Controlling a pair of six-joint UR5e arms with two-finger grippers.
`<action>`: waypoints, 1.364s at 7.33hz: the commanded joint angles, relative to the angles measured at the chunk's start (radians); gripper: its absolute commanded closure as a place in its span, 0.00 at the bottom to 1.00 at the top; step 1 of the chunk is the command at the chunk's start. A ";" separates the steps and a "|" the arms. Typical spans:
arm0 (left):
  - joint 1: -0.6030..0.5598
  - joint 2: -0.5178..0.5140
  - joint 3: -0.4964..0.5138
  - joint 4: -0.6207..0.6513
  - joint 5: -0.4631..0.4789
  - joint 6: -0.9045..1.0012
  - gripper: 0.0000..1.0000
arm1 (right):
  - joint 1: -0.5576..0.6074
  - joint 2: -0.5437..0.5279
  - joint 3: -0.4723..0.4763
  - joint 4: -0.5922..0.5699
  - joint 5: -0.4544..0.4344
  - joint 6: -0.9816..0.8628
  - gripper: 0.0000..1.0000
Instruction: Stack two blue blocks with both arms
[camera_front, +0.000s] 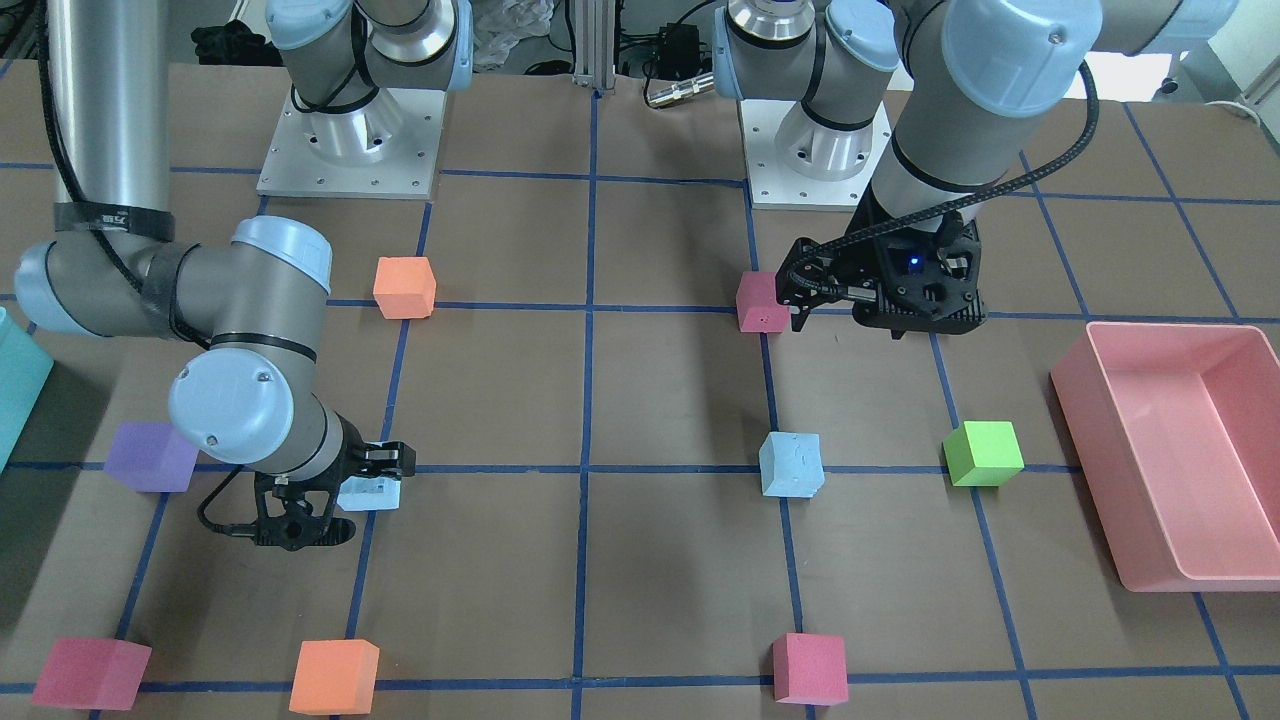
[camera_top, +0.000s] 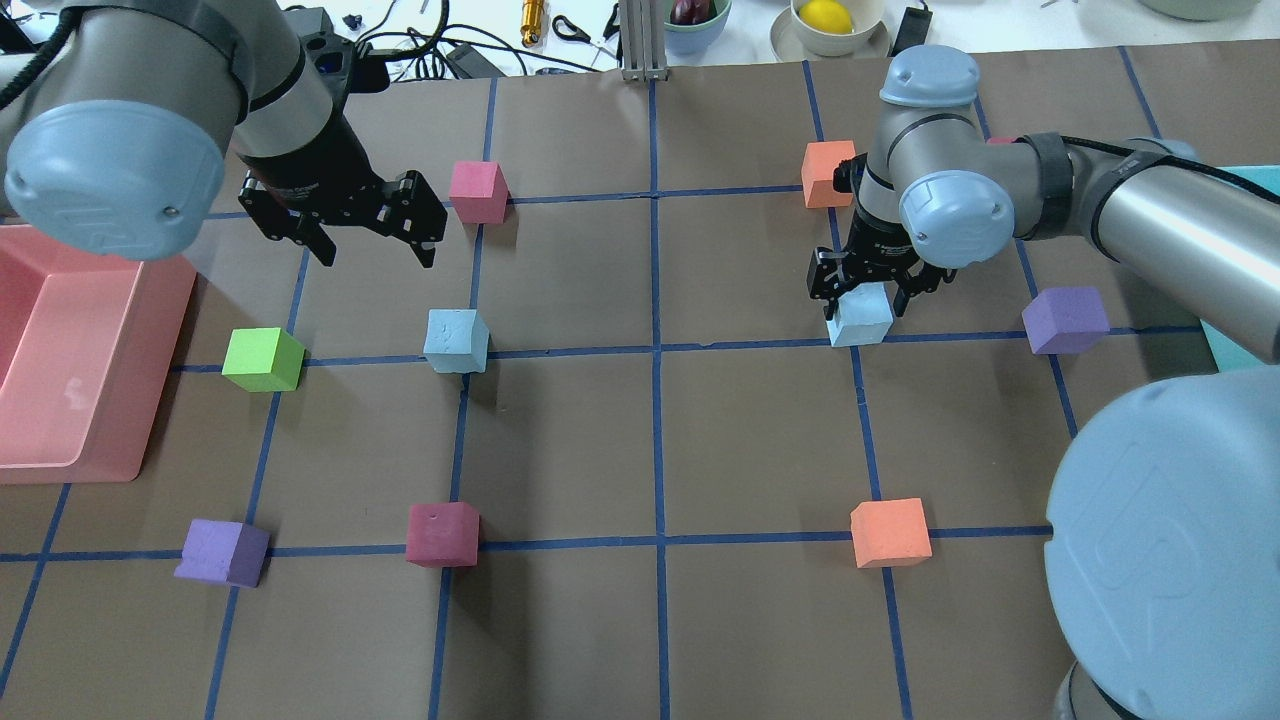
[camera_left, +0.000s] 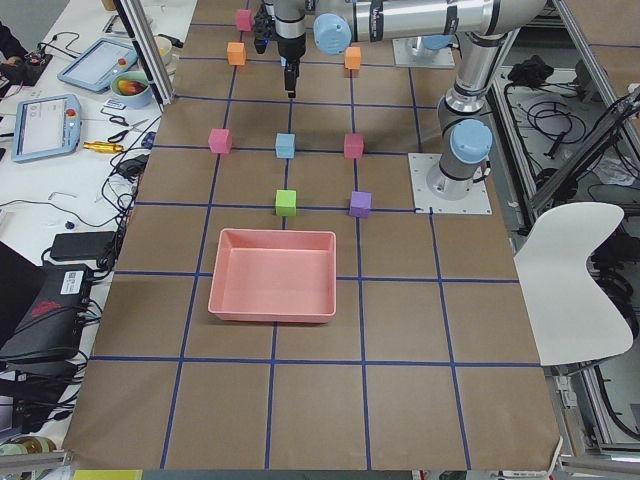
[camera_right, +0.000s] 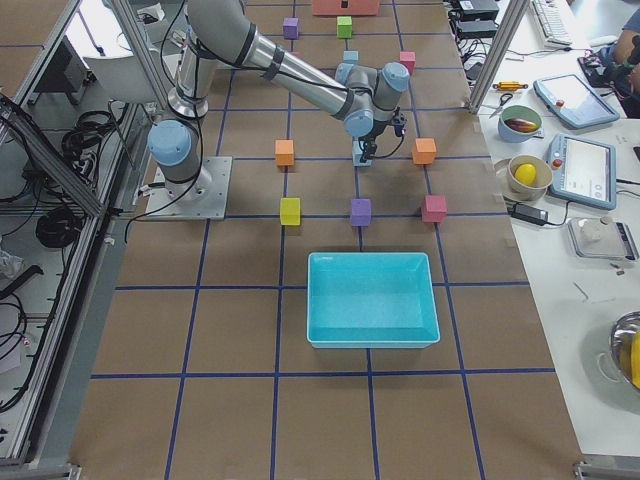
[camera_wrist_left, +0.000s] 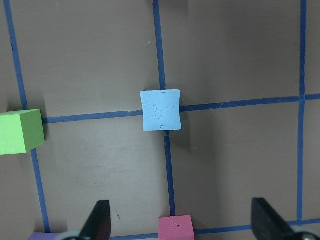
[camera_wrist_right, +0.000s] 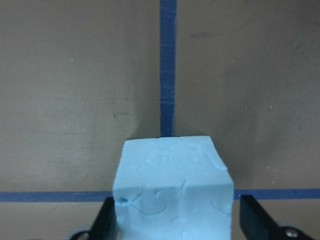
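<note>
Blue block (camera_top: 858, 322) inside open right claw (camera_top: 862, 303)

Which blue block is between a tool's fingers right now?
The right-side blue block, straddled by the right tool. The other blue block stands free near the green block.

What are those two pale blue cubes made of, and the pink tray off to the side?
The blue block and its twin look like soft foam: matte, with pitted, cracked faces and slightly rounded edges. The pink tray seems to be moulded plastic: smooth and thin-walled, with rounded corners and a faint sheen. Sight alone cannot confirm either.
</note>
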 joint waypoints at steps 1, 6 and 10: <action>0.002 -0.038 -0.014 0.052 0.007 -0.007 0.00 | 0.000 0.000 0.005 -0.009 0.009 0.001 0.95; 0.002 -0.200 -0.142 0.299 0.010 0.007 0.00 | 0.092 0.054 -0.311 0.115 0.124 0.114 1.00; 0.002 -0.240 -0.193 0.342 0.009 0.004 0.00 | 0.245 0.296 -0.619 0.118 0.066 0.254 1.00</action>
